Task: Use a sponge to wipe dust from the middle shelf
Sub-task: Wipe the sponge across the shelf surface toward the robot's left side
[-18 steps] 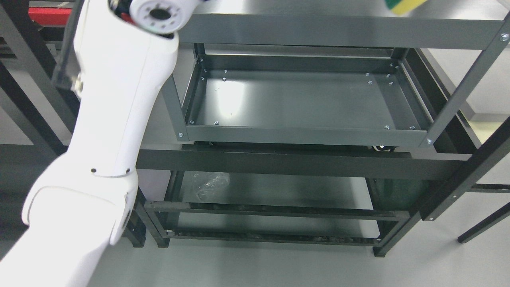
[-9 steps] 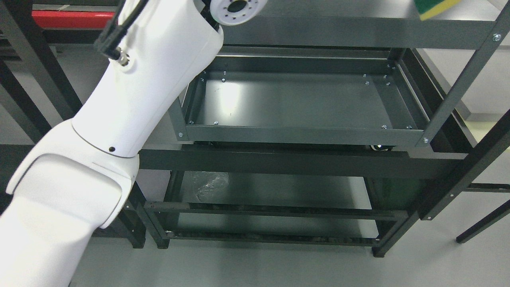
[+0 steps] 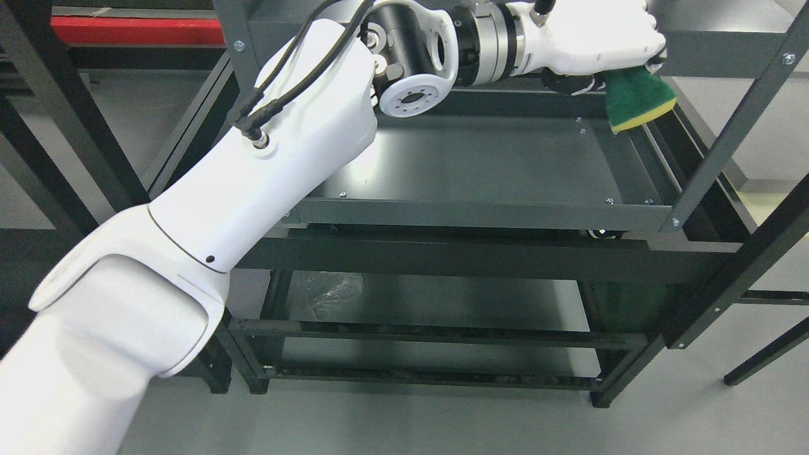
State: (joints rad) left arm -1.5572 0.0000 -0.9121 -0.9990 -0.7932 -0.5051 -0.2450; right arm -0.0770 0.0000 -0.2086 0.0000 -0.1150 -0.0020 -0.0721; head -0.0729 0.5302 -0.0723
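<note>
The left hand point(image 3: 594, 41) was closed on the sponge point(image 3: 638, 98), which hung out below the fingers at the upper right of the head view, just above the far right corner of the middle shelf point(image 3: 480, 158). Whether the sponge already touched the shelf could not be told from this view; it looked to be a little above the surface.

The sponge showed a green scouring face and a thin yellow foam layer along its lower edge. It was judged to be light and soft, so it would bend and squash under pressure and would not slip easily from the grip. The hand held it by its upper part, which left the lower part free to meet the metal. For wiping, a hold across the upper part, like this one, seemed suitable, because a flat face could then be pressed down.

The shelf was a shallow dark grey metal tray with low raised walls and small screws near the corners. It looked smooth, hard and a little glossy, and nothing lay on it. Dust was not visible at this size. The walls and the upright posts point(image 3: 727, 136) of the rack left limited room at the corners, so the arm would probably need care there. The right hand was not in view.
</note>
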